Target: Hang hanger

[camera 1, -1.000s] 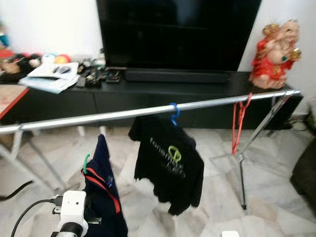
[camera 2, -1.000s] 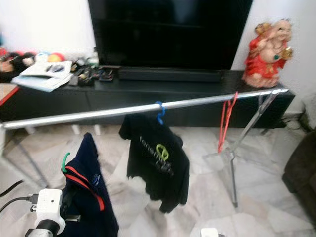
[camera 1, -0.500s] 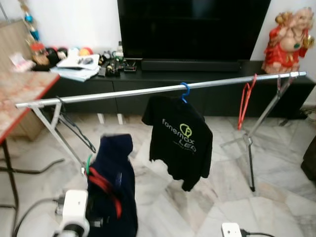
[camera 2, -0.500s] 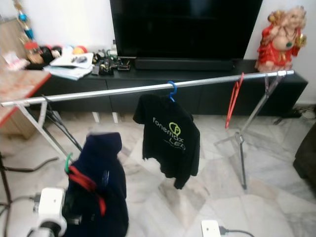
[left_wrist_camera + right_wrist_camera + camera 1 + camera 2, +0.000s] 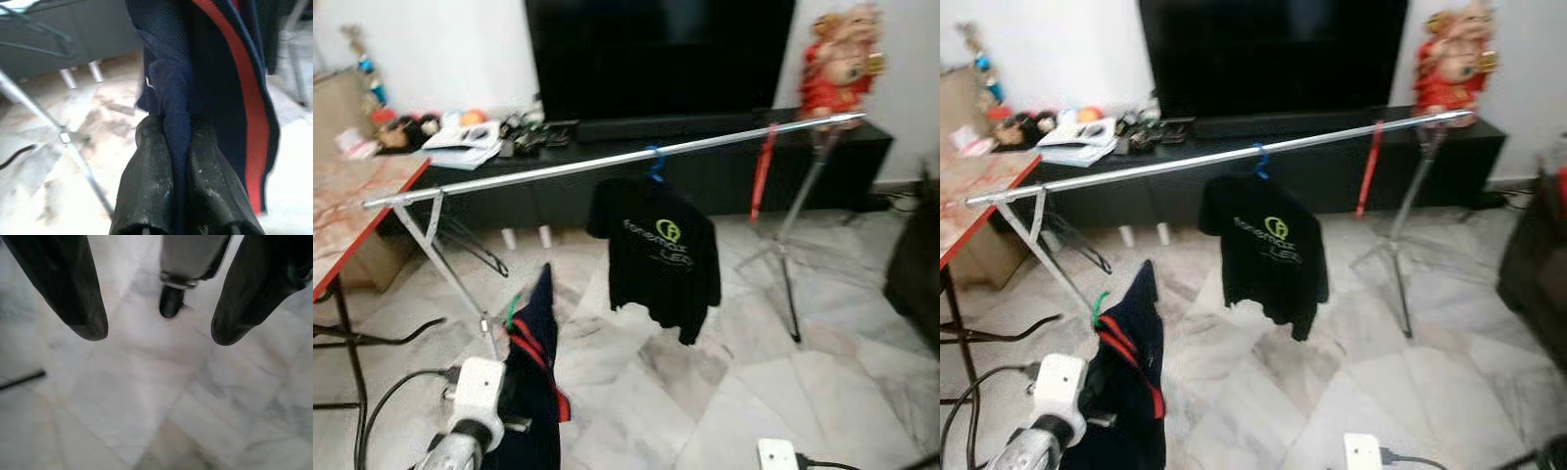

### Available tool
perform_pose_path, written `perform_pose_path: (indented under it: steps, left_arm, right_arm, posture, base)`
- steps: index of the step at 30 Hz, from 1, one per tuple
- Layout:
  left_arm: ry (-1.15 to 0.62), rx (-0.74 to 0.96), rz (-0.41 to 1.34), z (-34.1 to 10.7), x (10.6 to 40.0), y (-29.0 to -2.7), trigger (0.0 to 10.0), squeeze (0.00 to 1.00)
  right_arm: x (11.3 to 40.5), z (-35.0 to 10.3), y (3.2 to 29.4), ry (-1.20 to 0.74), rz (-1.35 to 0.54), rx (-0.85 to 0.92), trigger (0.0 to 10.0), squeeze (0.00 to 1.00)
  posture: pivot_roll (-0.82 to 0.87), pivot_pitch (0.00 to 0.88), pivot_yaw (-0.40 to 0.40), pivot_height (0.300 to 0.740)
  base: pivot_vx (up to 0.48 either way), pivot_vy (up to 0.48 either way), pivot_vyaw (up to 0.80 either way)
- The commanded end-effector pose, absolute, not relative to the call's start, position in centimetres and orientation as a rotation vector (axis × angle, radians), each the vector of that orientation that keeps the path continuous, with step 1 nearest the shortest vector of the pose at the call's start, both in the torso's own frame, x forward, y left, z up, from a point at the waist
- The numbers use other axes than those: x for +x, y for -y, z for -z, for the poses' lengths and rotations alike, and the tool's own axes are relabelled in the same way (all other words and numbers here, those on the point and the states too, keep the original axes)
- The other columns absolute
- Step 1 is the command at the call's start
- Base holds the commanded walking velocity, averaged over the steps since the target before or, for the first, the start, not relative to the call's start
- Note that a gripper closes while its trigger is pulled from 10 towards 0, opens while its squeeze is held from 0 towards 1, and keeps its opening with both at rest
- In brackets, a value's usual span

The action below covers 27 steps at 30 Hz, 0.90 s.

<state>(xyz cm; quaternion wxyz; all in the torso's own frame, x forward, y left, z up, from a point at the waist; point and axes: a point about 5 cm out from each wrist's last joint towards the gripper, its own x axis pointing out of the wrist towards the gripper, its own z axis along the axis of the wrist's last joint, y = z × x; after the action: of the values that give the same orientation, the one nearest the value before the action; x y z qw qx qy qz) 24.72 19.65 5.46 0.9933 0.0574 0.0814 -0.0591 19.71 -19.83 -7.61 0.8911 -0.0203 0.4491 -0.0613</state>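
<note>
Garment (image 5: 533, 382), navy with a red stripe on a green hanger (image 5: 512, 311), was held low by the left gripper (image 5: 178, 161), fingers pinched on the fabric for carrying toward the rail (image 5: 607, 163), well apart; right gripper (image 5: 159, 333) hung idle, fingers spread.

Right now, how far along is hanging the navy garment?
Done: a black T-shirt already hangs on the rail. In hand: the left gripper is clamped on the navy garment with its green hanger, held low. Left: hooking it onto the rail.
</note>
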Motion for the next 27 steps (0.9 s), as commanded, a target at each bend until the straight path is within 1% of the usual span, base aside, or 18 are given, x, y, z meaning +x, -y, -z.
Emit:
perform_pose_path:
  steps: [1, 5, 8, 14, 18, 22, 25, 26, 27]
  left_arm:
    - [-0.143, 0.107, 0.114, -6.1, 25.3, -20.0, 10.0, 0.00]
    - [-0.133, 0.100, 0.110, -6.6, 25.6, -20.0, 10.0, 0.00]
    - [-0.148, 0.108, 0.097, -6.8, 25.9, -20.2, 10.0, 0.00]
    - [-0.154, 0.089, 0.135, -7.4, 26.2, -20.0, 10.0, 0.00]
    - [-0.178, 0.077, 0.195, -8.1, 26.4, -19.9, 10.0, 0.00]
    - [-0.244, 0.130, 0.294, -8.9, 26.9, -19.7, 10.0, 0.00]
    - [-0.303, 0.153, 0.355, -9.3, 27.3, -19.3, 10.0, 0.00]
    - [-0.303, 0.153, 0.355, -9.3, 27.3, -19.3, 10.0, 0.00]
    - [-0.313, 0.171, 0.377, -9.5, 27.5, -19.1, 10.0, 0.00]
  right_arm:
    - [20.6, 7.2, 19.3, -0.904, 0.129, -0.017, 10.0, 0.00]
    - [21.0, 7.0, 19.3, -0.892, 0.131, -0.022, 10.0, 0.00]
    - [21.3, 6.8, 19.3, -0.880, 0.134, -0.023, 10.0, 0.00]
    - [21.5, 6.6, 19.2, -0.856, 0.137, -0.018, 10.0, 0.00]
    - [21.8, 6.5, 19.1, -0.833, 0.129, -0.004, 10.0, 0.00]
    - [22.5, 5.9, 19.0, -0.776, 0.070, -0.005, 10.0, 0.00]
    - [26.2, 3.0, 19.4, -0.634, -0.026, -0.010, 10.0, 0.00]
    - [26.2, 3.0, 19.4, -0.634, -0.026, -0.010, 10.0, 0.00]
    - [26.8, 2.4, 19.4, -0.604, -0.072, -0.019, 10.0, 0.00]
  posture:
    - [0.08, 0.000, 0.060, 0.740]
    - [0.08, 0.000, 0.060, 0.740]
    - [0.07, 0.000, 0.065, 0.740]
    - [0.05, 0.000, 0.083, 0.740]
    - [0.05, 0.000, 0.088, 0.740]
    - [0.04, 0.000, 0.079, 0.740]
    - [0.03, 0.000, 0.073, 0.740]
    - [0.03, 0.000, 0.073, 0.740]
    - [0.03, 0.000, 0.066, 0.740]
  base:
    - [-0.311, 0.000, 0.00]
    - [-0.291, 0.000, 0.00]
    - [0.000, 0.000, 0.00]
    - [0.000, 0.000, 0.00]
    - [0.000, 0.000, 0.00]
    - [0.000, 0.000, 0.00]
    - [0.000, 0.000, 0.00]
    - [0.000, 0.000, 0.00]
    - [0.000, 0.000, 0.00]
